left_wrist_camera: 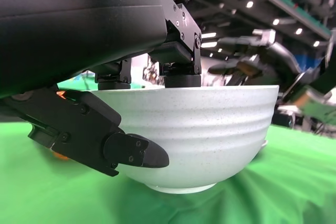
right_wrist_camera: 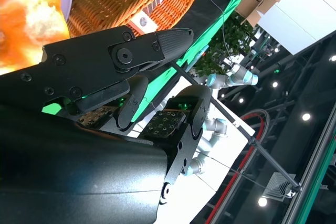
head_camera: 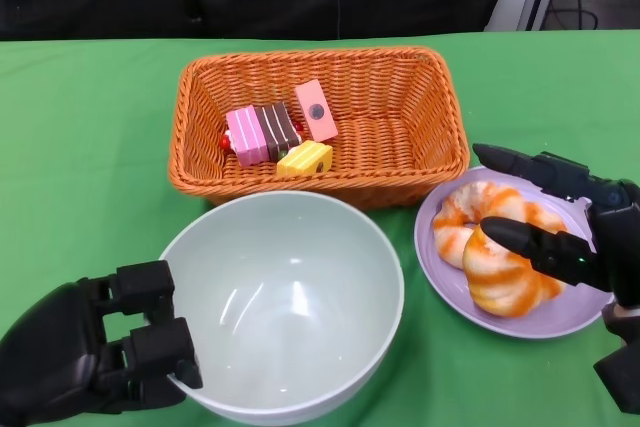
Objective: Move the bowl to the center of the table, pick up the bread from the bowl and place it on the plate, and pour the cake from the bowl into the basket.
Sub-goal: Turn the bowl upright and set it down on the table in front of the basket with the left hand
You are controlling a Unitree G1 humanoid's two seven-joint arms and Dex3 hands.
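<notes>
A pale green bowl [head_camera: 285, 302] is held upright just above the green-covered bench [head_camera: 90, 137], near the front and about midway across, and its inside shows nothing but a glossy glaze. The left hand [head_camera: 95, 357] grips the bowl at its near-left rim: in the head view fingers hook over the rim's edge, and in the left wrist view fingers [left_wrist_camera: 176, 72] sit on top of the rim while the thumb [left_wrist_camera: 134, 150] presses against the outer wall, so the bowl's wall is clamped between them. That same view shows the bowl's foot hanging just above the cloth. Just beyond the bowl, touching or nearly touching its far rim, lies an orange woven basket [head_camera: 420, 97], and inside it, toward the left, the cake pieces [head_camera: 275, 134] sit bunched together: pink, brown, a pink slab with a dark dot, and a yellow block. To the right of the bowl and just beside it is a lilac plate [head_camera: 440, 212] carrying the bread [head_camera: 495, 247], an orange-and-white twisted ring that fills most of the plate. The right hand [head_camera: 575, 237] hovers at the plate's right side with its fingers spread apart and holding nothing; one fingertip reaches over the bread, another stretches toward the plate's far edge. In the right wrist view, the bread and basket weave appear beyond the open fingers [right_wrist_camera: 157, 43].
</notes>
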